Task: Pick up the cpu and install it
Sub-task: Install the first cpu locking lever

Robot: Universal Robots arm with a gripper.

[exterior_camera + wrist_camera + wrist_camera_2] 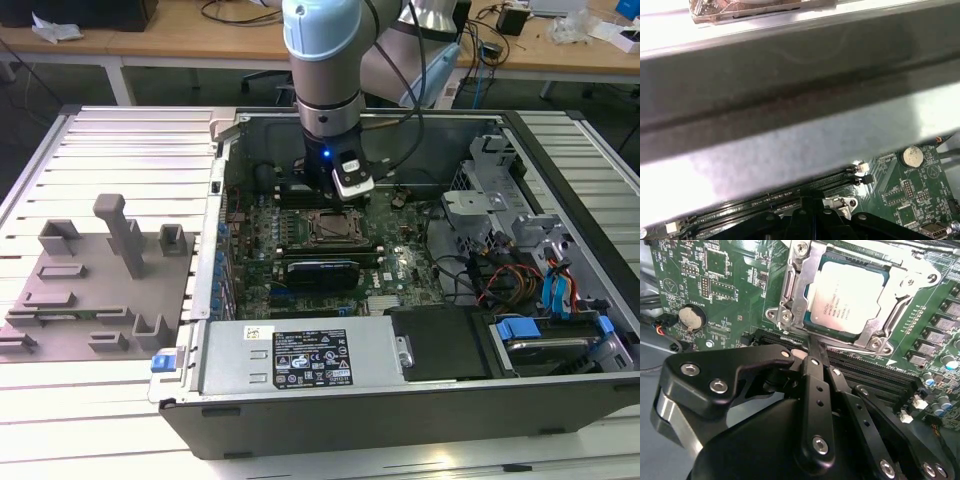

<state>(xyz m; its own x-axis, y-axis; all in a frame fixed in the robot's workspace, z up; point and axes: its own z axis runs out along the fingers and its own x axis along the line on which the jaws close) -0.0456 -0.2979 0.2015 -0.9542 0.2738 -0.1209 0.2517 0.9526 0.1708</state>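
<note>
- The cpu (850,296) is sitting in the metal-framed socket (790,295) of the green motherboard (725,285), silvery top facing up.
- The gripper (810,347) is hanging just beside the socket's edge, its fingers drawn together into one narrow tip, gripping nothing.
- Dark memory slots (875,375) are running beside the socket, passing under the gripper.
- A coin battery (691,317) is lying well apart from the socket.
- In the exterior view, the grey tray (100,290) is resting outside the computer case (420,390), well apart from the socket.
</note>
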